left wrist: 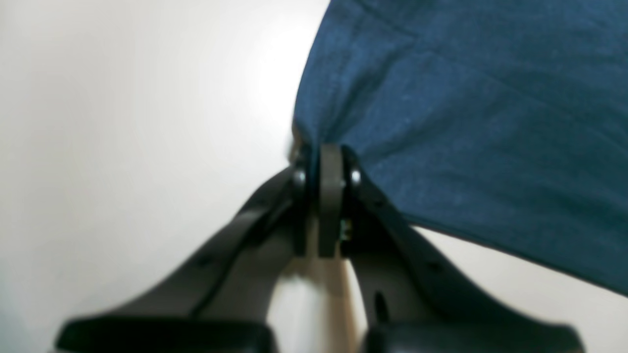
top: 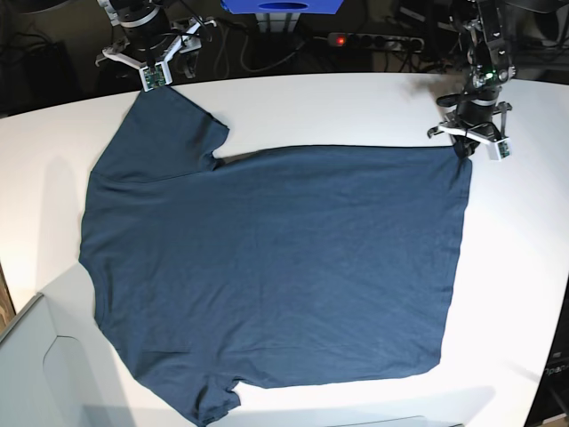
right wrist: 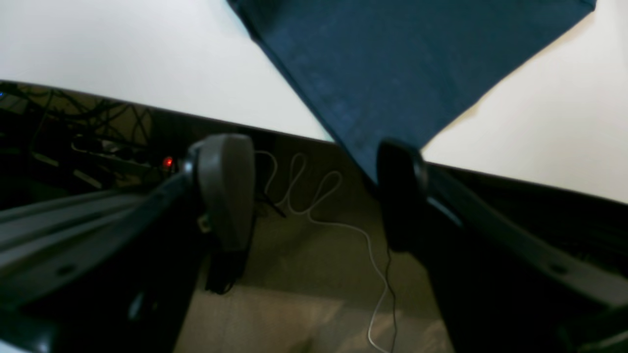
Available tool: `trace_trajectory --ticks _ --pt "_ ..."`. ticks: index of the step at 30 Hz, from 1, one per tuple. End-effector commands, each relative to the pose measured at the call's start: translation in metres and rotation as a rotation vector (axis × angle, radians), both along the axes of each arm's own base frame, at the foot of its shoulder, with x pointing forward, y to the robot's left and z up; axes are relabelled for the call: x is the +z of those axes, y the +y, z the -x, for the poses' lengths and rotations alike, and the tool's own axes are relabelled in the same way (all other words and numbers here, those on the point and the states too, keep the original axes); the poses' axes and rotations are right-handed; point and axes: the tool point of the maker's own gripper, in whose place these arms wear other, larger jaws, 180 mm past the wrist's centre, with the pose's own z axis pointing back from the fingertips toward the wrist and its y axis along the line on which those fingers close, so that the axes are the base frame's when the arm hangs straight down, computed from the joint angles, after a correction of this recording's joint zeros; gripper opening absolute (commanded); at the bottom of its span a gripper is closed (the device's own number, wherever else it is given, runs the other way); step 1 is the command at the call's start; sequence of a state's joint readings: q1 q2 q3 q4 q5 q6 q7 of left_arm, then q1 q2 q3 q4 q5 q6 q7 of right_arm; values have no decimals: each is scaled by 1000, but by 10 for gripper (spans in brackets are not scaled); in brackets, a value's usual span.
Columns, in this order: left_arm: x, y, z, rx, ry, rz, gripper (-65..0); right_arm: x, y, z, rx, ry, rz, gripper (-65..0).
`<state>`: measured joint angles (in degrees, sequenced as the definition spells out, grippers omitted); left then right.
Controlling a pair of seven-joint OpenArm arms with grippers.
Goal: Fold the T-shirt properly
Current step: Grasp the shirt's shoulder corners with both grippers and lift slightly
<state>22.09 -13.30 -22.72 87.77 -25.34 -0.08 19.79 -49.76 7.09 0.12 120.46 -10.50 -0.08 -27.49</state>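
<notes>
— White desk (top: 356,102) under everything, cables and a power strip (top: 373,40) in the dark behind its far edge. Where is the T-shirt (top: 276,267)?

— Spread flat across most of the desk, dark blue, one sleeve reaching the far edge on the base view's left, the other sleeve down at the near edge. The hem runs along the side on that view's right.

— And the left gripper (left wrist: 327,169)?

— At the far hem corner. In its wrist view the two pads are pressed together with a pinch of the blue cloth between them; the fabric gathers into folds right at the tips. In the base view it (top: 469,142) stands at that same corner.

— The right gripper (right wrist: 314,196)?

— Its fingers (right wrist: 225,191) stand well apart. It hangs past the far edge of the desk, the floor and a white cord (right wrist: 338,225) visible between the fingers. The sleeve tip droops over the edge just by one finger; I cannot tell whether it touches. Nothing is held between them.
</notes>
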Motion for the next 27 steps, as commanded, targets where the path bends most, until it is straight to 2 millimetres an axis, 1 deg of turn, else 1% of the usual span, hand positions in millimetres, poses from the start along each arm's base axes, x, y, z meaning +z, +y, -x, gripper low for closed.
trace_trajectory --ticks 1,4,9,15,17,19,24,27 --pt "10 3 -5 -4 -27 -15 -650 6 -5 -2 -4 -26 11 -273" --pt "9 4 -4 -4 -24 -17 -650 8 -18 -5 -31 -38 40 -271" --pt "8 5 -2 -5 -18 -18 -650 13 -32 -19 -51 -75 69 -270" --pt "8 5 -1 -5 -14 -18 -650 19 -35 -45 -55 -139 75 -267" --pt "6 5 4 -4 -4 -19 -650 19 -37 -53 -61 -155 79 -244" --pt "6 5 4 -5 -4 -19 -650 14 -39 -56 -68 -134 85 -225" --pt "4 5 10 -3 5 -18 -650 -7 -47 -61 -92 -49 107 -222" --pt "13 10 7 10 -18 -32 -650 -17 -50 -62 -96 -24 111 -223"
